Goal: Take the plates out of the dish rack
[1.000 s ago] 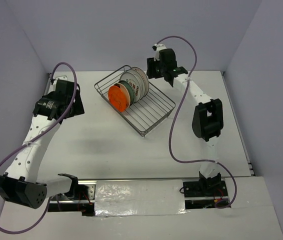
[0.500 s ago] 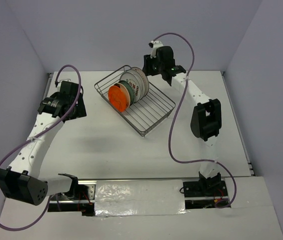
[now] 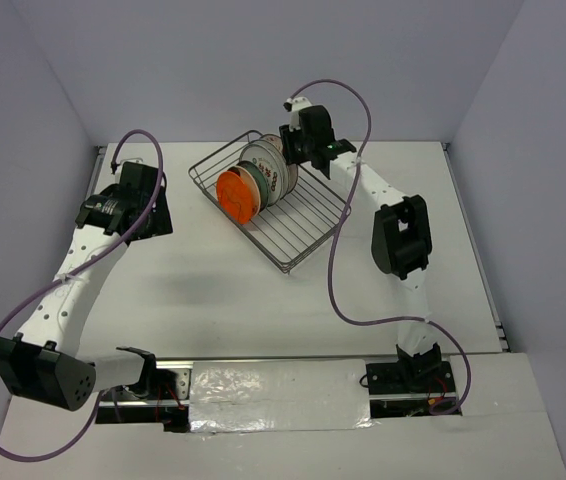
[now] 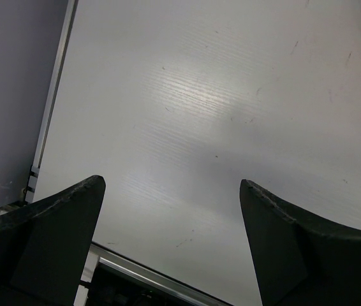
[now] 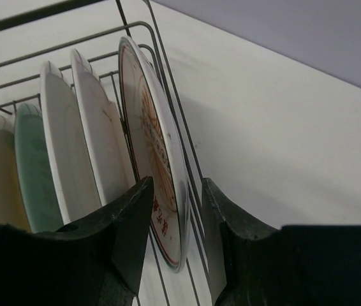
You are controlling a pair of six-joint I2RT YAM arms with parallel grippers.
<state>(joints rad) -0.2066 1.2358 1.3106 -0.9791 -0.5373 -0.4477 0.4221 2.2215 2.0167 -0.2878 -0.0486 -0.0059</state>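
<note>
Dish rack [image 3: 303, 230] upper centre of the top view, plates [image 3: 253, 185] on edge in its upper-left half.
End plate [image 5: 161, 166] between the right gripper [image 5: 175, 197] fingers, beside the rack's end wire; other plates left of it. Left gripper [image 4: 171, 183] well apart, over table [image 4: 231, 95], middle left.

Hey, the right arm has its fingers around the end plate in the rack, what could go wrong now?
1. The right end effector straddles the red-patterned plate right beside the rack wall; closing could pinch a wire too and drag the rack.
2. The next white plate stands close to one finger and may get knocked.
3. Only the rim sits between the fingers, so the plate might slip when lifted.
</note>
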